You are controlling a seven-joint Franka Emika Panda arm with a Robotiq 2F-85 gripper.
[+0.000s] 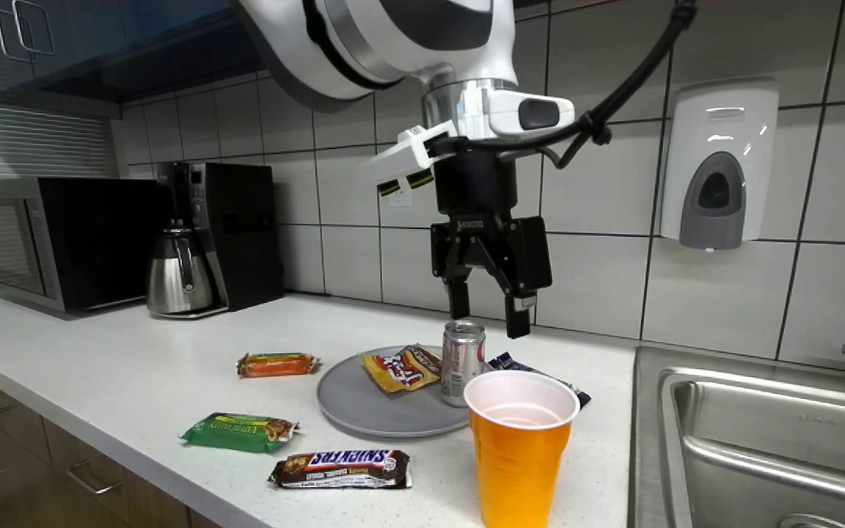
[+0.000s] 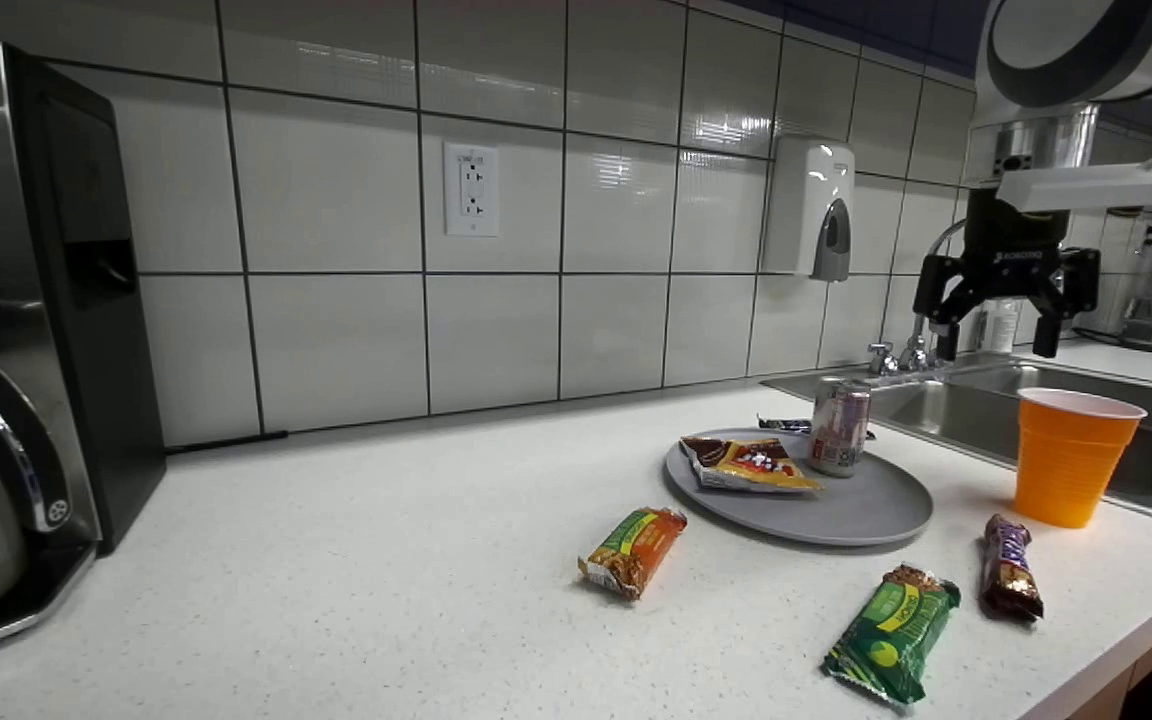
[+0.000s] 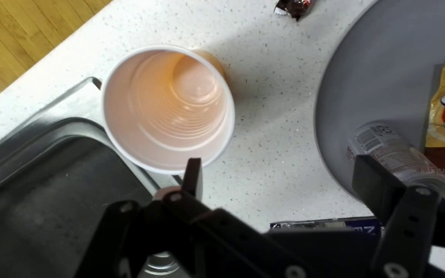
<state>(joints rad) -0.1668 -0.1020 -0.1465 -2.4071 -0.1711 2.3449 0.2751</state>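
wide-spread, empty claw [image 1: 488,317] hanging beside the gray plate [image 1: 364,414]
the silver can [image 1: 461,367] stands upright on the plate, presumably because its flat base is steadiest that way; the orange cup [image 1: 518,466], mouth up near the plate, likely stands for the same reason. the can sits below the claw, toward its plate side, untouched.

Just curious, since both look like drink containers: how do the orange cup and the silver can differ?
The orange cup stands on the counter; the silver can stands on the gray plate. The cup flares toward its top; the can is mostly straight-sided. The cup's outside is plain orange; the can is silver with printing. Both stand upright.
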